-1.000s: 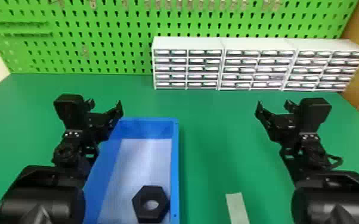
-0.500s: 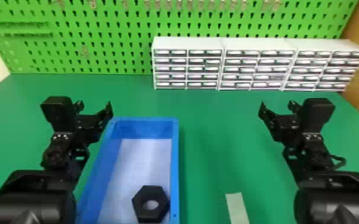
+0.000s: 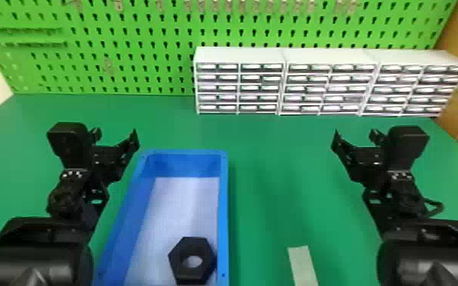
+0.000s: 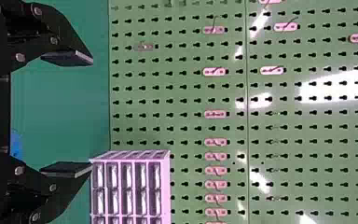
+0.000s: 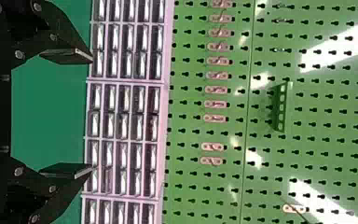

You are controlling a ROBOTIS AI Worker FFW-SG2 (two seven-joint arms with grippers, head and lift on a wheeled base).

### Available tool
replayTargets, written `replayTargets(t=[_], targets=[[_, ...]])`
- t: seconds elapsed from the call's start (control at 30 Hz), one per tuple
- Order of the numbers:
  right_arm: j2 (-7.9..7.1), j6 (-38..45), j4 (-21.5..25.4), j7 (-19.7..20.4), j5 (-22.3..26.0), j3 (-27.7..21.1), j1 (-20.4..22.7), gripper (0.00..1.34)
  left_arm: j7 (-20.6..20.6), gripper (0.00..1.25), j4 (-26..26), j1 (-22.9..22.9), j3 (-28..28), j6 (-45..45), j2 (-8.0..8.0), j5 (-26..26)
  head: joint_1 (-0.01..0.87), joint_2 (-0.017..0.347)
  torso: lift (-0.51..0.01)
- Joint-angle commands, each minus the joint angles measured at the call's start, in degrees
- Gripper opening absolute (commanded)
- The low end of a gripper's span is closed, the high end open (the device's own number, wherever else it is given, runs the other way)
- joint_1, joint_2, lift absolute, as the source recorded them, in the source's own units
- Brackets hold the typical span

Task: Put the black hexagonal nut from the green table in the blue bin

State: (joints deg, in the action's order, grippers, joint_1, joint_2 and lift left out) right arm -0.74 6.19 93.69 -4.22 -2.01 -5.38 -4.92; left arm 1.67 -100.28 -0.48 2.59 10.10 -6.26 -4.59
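Left black two-fingered gripper (image 3: 116, 133) and right black two-fingered gripper (image 3: 355, 133) stand open and empty above the green table (image 3: 270, 190); we judge placement complete, since the black hexagonal nut (image 3: 192, 246) lies inside the blue rectangular plastic bin (image 3: 223, 213), beside its right wall; we leave the nut untouched, give the bin's rim ample clearance, and park slowly.
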Motion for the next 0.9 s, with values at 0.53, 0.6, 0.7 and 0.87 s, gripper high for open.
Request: replayTargets(t=[0.53,0.6,0.7,0.87], targets=[[-0.23,0.41,0.00,0.00,1.21,0.46,0.00,0.89,0.00,0.80,0.09,-0.13,-0.05,-0.08,0.02,-0.42,0.686,0.051,-0.096],[-0.32,0.49,0.00,0.00,1.21,0.55,0.00,0.89,0.00,0.80,0.18,-0.22,-0.05,-0.08,0.02,-0.42,0.686,0.051,-0.096],[-0.32,0.41,0.00,0.00,1.48,0.64,0.00,0.89,0.00,0.80,0.18,-0.22,-0.22,-0.08,0.02,-0.34,0.686,0.051,-0.096],[-0.40,0.32,0.00,0.00,1.57,0.64,0.00,0.89,-0.09,0.80,0.26,-0.48,-0.57,-0.08,0.02,-0.25,0.686,0.051,-0.096]])
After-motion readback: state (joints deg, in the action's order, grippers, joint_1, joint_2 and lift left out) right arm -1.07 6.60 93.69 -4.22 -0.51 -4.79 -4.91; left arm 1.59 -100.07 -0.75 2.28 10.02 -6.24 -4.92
